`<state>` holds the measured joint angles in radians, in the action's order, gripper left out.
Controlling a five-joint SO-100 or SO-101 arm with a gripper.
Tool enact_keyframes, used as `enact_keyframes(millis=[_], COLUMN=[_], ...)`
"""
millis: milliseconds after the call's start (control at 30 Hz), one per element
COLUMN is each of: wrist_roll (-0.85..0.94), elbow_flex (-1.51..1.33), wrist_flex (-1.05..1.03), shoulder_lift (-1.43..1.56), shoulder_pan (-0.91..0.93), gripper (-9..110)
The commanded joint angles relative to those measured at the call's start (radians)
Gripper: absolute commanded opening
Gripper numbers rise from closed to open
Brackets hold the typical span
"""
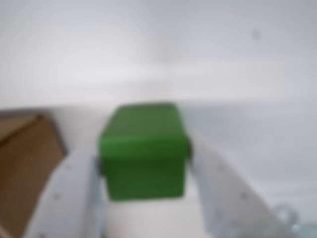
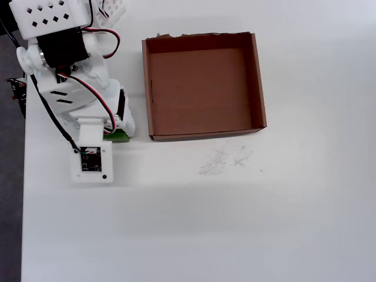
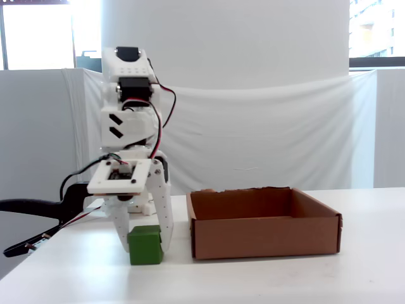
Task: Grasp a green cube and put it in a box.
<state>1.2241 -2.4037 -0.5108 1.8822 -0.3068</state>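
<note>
The green cube (image 1: 143,153) fills the gap between my two white fingers (image 1: 69,198) in the blurred wrist view and touches both. My gripper (image 1: 143,161) is shut on it. In the fixed view the cube (image 3: 145,246) is at table level, left of the box (image 3: 266,237), with the gripper (image 3: 145,248) pointing down at a slight tilt around it. In the overhead view only a green sliver of the cube (image 2: 119,138) shows under the gripper (image 2: 120,134). The brown cardboard box (image 2: 258,82) is empty, with a ragged far edge. Its corner shows at the left of the wrist view (image 1: 25,163).
The arm's base (image 2: 53,23) stands at the table's back left corner. The table's left edge (image 2: 23,176) runs close beside the arm. Faint pencil scribbles (image 2: 226,160) mark the white table in front of the box. A black clamp (image 3: 31,209) sticks out at the left.
</note>
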Motion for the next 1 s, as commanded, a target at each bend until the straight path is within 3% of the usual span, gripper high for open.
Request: enact_keyframes(millis=[0, 200, 600, 800, 967], wrist_roll=[0.006, 0.011, 0.002, -0.103, -0.256], elbow_flex=[0.005, 0.041, 0.44, 0.607, 0.67], wrist_flex=[0.014, -0.061, -0.604, -0.773, -0.782], shoulder_lift=[0.002, 0.011, 0.092, 0.114, 0.086], shoulder_pan=[-0.011, -0.005, -0.015, -0.13, -0.288], gripper=[16, 15, 14, 15, 15])
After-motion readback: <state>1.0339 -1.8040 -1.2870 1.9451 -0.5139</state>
